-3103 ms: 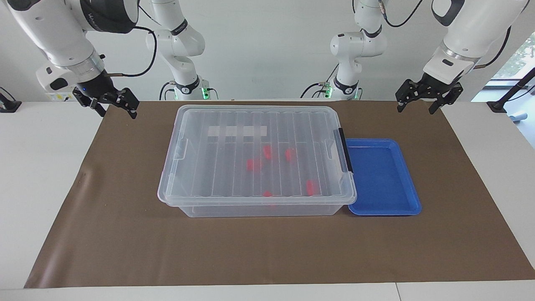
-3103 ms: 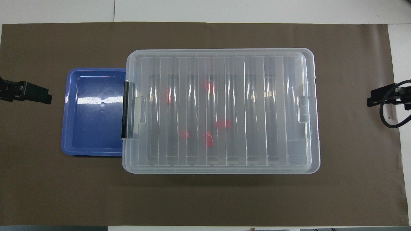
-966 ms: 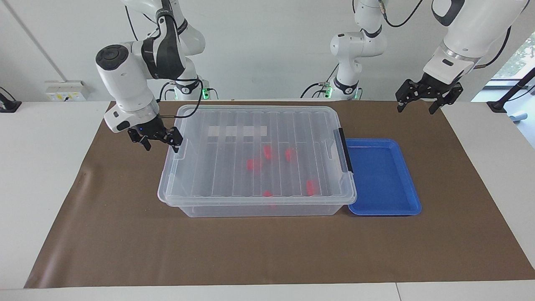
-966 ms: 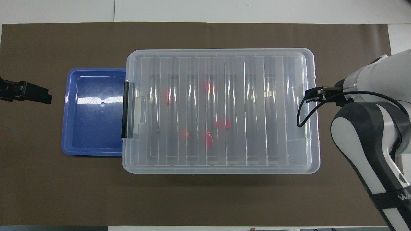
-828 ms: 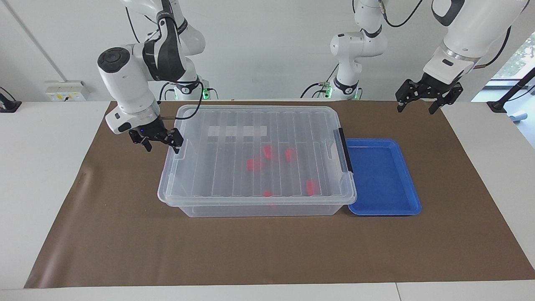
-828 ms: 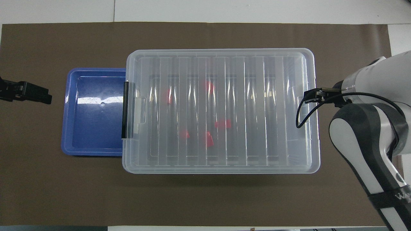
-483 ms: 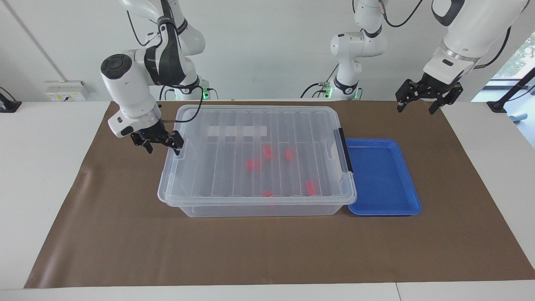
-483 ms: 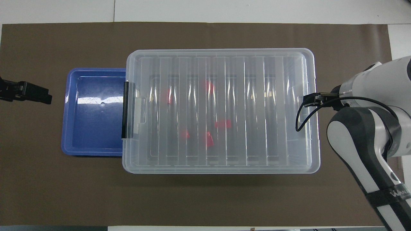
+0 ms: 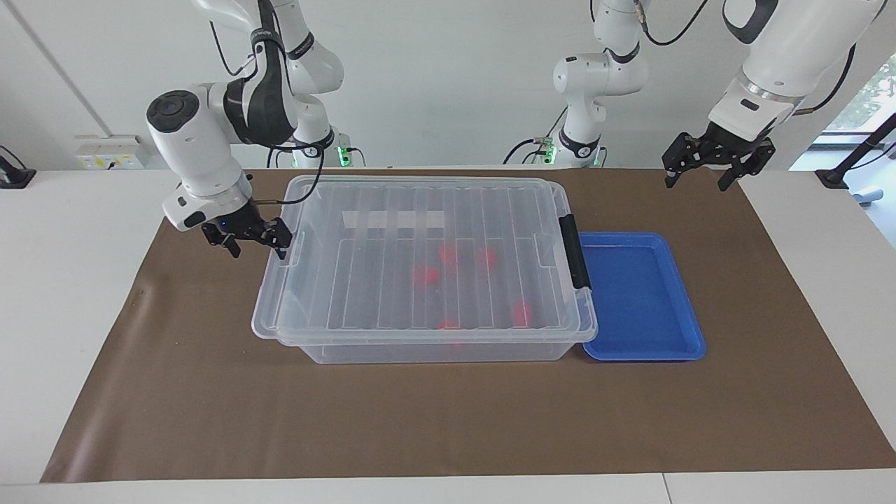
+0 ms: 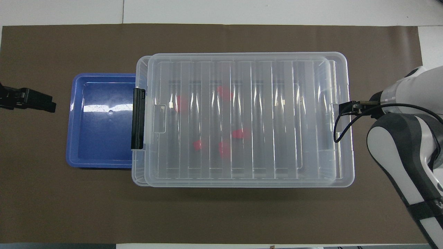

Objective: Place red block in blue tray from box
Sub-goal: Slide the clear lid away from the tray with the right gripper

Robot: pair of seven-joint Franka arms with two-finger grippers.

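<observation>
The clear box (image 9: 420,348) sits mid-table with several red blocks (image 9: 425,274) inside, blurred under its ribbed lid (image 9: 392,297). The lid (image 10: 311,121) lies askew, overhanging the box end toward the right arm. My right gripper (image 9: 257,248) is open at that end, and one of its fingers (image 9: 283,250) touches the lid's edge. The blue tray (image 9: 640,294) lies empty against the other end of the box, by the black clip handle (image 9: 574,252). My left gripper (image 9: 695,183) waits open in the air over the mat's end, apart from the tray (image 10: 100,138).
A brown mat (image 9: 448,420) covers the table under everything. Bare mat lies around the box and tray. White table (image 9: 63,280) shows past the mat at both ends. The right arm's body (image 10: 405,159) hangs over the mat beside the box.
The right gripper has drawn back toward its own end of the table. The lid has slid that way with it. The left arm stayed still.
</observation>
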